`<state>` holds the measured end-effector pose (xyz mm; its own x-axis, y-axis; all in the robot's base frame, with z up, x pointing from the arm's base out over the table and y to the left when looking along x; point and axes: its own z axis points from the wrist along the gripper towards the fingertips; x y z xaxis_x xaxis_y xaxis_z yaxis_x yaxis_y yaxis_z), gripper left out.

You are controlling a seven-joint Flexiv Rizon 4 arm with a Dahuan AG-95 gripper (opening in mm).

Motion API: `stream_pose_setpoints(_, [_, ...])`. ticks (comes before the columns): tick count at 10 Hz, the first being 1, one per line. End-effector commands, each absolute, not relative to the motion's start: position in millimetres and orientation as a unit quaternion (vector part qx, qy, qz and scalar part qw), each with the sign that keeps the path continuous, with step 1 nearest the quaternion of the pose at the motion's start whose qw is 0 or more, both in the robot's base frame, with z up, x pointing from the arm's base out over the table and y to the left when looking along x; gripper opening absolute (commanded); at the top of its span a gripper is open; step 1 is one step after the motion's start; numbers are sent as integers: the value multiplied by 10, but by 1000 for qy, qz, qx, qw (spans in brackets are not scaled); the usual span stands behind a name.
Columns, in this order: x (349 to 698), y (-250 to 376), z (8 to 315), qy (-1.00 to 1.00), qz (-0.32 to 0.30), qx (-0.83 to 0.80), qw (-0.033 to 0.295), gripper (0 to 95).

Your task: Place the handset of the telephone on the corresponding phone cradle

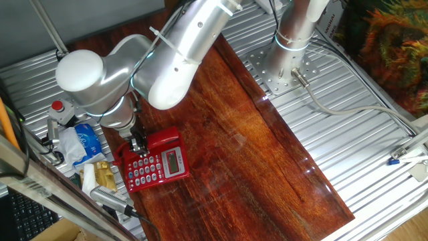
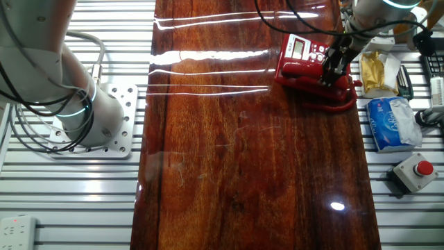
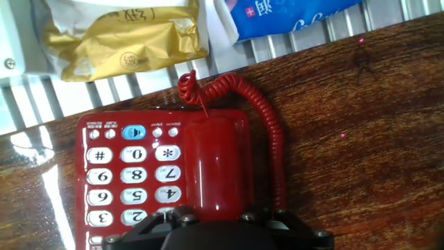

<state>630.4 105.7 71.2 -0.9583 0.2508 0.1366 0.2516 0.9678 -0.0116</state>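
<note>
The red telephone [image 1: 160, 167] sits at the left edge of the wooden board, at the right edge in the other fixed view [image 2: 302, 55]. In the hand view its keypad [image 3: 132, 173] is on the left. The glossy red handset [image 3: 216, 163] lies along the phone cradle strip beside the keypad, and its curly cord [image 3: 267, 118] loops round to the right. My gripper [image 3: 216, 217] comes down from above with a finger against each side of the handset's near end. It also shows in one fixed view [image 1: 138, 146] and in the other [image 2: 333, 66]. The cradle is hidden under the handset.
A yellow packet [image 3: 118, 35] and a blue tissue pack [image 3: 291, 14] lie on the slatted metal just beyond the phone. A grey box with a red button [image 2: 414, 170] stands nearby. The arm's base [image 2: 90, 118] is bolted beside the wooden board [image 2: 250, 153].
</note>
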Motion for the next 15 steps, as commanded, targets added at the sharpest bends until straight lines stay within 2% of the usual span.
stream_pose_setpoints(1, [6328,1085,695,-989,-1,-127,69,0])
stream_pose_setpoints(5, [6336,1101,686,-989,-13,-127,69,0])
stream_pose_setpoints(6, [6336,1101,686,-989,-13,-127,69,190])
stream_pose_setpoints(13, [6336,1103,686,-989,-23,-126,69,190])
stream_pose_setpoints(14, [6336,1103,686,-989,-22,-126,69,380])
stream_pose_setpoints(15, [6336,1101,684,-989,-19,-126,69,380])
